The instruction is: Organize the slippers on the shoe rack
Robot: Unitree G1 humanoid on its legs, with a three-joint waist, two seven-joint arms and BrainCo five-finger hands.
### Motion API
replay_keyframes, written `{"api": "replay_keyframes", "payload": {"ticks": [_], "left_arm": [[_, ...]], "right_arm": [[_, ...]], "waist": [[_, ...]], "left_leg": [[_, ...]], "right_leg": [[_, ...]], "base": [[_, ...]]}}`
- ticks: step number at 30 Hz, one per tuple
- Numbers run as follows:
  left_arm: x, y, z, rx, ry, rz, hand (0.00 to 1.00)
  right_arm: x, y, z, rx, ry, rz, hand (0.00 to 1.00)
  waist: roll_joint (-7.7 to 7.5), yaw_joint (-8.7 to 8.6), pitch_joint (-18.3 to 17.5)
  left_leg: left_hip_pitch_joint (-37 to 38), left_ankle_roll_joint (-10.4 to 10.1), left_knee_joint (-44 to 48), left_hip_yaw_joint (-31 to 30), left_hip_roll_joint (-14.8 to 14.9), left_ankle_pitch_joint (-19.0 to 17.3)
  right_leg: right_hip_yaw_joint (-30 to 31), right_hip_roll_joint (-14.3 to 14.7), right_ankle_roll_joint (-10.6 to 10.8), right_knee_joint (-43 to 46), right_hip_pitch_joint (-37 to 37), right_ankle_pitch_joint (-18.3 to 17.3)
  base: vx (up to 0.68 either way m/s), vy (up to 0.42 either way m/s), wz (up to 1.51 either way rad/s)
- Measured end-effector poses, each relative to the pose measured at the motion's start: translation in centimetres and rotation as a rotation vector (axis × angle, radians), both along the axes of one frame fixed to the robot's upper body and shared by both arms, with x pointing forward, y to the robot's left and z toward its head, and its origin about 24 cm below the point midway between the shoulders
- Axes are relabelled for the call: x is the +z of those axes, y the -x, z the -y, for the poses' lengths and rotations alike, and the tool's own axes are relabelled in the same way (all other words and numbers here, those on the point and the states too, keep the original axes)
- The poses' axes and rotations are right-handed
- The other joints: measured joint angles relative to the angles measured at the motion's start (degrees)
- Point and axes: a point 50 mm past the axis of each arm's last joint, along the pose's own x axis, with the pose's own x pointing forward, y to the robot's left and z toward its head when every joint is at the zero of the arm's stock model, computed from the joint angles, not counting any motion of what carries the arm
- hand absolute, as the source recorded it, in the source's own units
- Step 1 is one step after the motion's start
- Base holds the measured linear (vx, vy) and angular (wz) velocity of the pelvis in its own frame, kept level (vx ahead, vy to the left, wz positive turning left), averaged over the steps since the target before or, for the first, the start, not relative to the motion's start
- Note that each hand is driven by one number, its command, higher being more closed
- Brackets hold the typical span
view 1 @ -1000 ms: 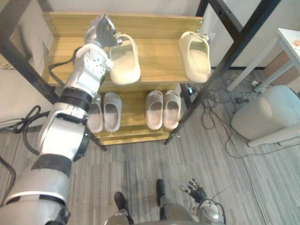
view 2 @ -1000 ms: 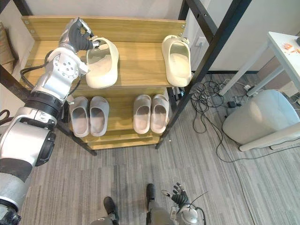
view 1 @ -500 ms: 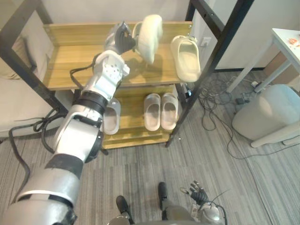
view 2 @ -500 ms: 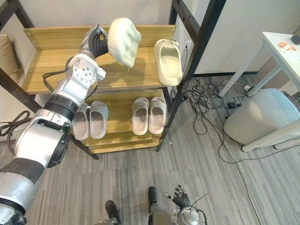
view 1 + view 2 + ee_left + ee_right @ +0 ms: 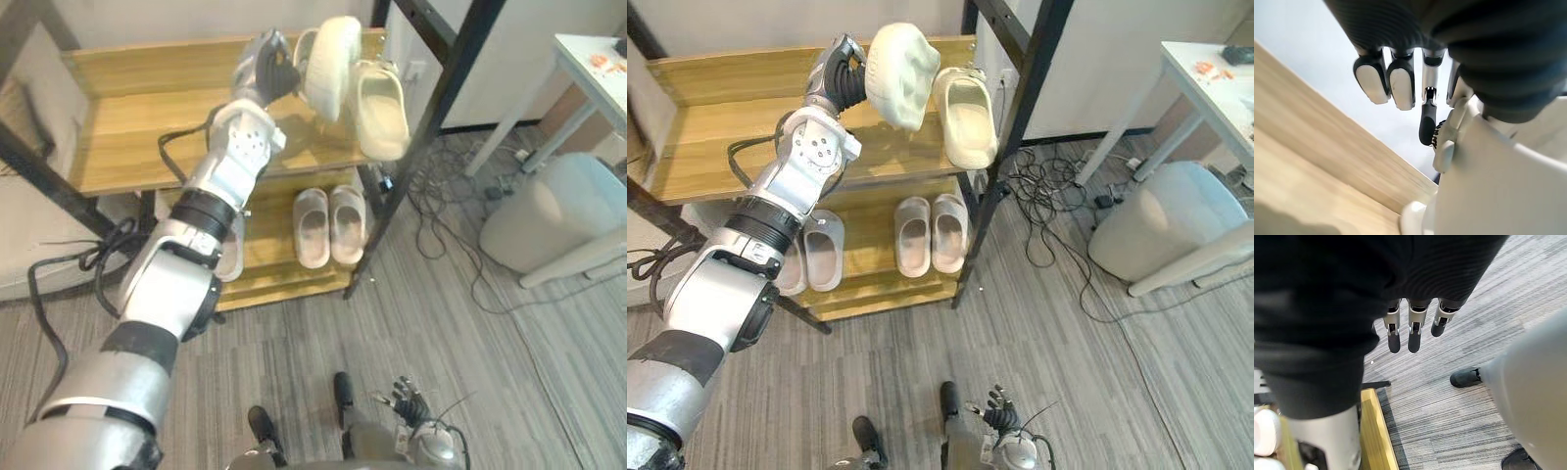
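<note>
Aloft, cream slipper (image 5: 904, 73) gripped by left hand (image 5: 843, 80), beside shelved mate (image 5: 965, 117), right hand (image 5: 408, 402) low, fingers (image 5: 1414, 335) straight.

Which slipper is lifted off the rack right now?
The cream slipper gripped in the left hand, held above the top shelf; its mate lies flat there, grey pairs sit below.

Held above the top shelf of the wooden shoe rack (image 5: 715, 137), a cream slipper (image 5: 904, 70) is tipped on edge with its sole turned outward, its rim gripped in the left hand (image 5: 844, 78). Its mate (image 5: 965, 117) lies sole-down at the top shelf's right end, just beside the held slipper. On the lower shelf a pale pair (image 5: 913, 237) sits right of centre, and another pale pair (image 5: 826, 250) sits to its left.
</note>
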Motion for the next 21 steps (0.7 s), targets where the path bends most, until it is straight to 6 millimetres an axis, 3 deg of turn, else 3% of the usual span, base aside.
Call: {"api": "replay_keyframes", "payload": {"ticks": [6, 13, 21], "left_arm": [[0.6, 0.3, -0.1, 0.068, -0.115, 0.071, 1.00], [2.0, 0.7, -1.5, 0.211, -0.289, 0.175, 1.00], [3.7, 1.0, -1.6, 0.269, -0.331, 0.233, 1.00]], "right_arm": [[0.8, -0.6, 0.2, 0.003, 0.022, 0.059, 0.00], [1.3, -1.1, 0.1, 0.002, 0.031, 0.102, 0.00], [2.3, -2.0, -0.1, 0.022, 0.036, 0.165, 0.00]], "waist": [[-0.01, -0.35, 0.0], [-0.03, -0.55, 0.0], [-0.03, -0.68, 0.0]], "left_leg": [[0.4, -0.1, 0.0, 1.0, 0.0, -0.4], [-0.6, 0.2, 0.0, 1.0, -0.1, -1.0], [-0.8, -0.1, 0.0, 0.8, 0.4, -1.9]], "right_leg": [[1.0, 0.2, -0.3, 0.0, -0.2, 0.2], [1.1, 0.1, -0.2, 0.0, -1.2, 0.3], [1.1, 0.6, 0.2, -0.1, -1.4, 0.9]], "base": [[0.05, 0.068, -0.11], [0.05, 0.063, 0.00], [0.03, 0.036, -0.02]]}}
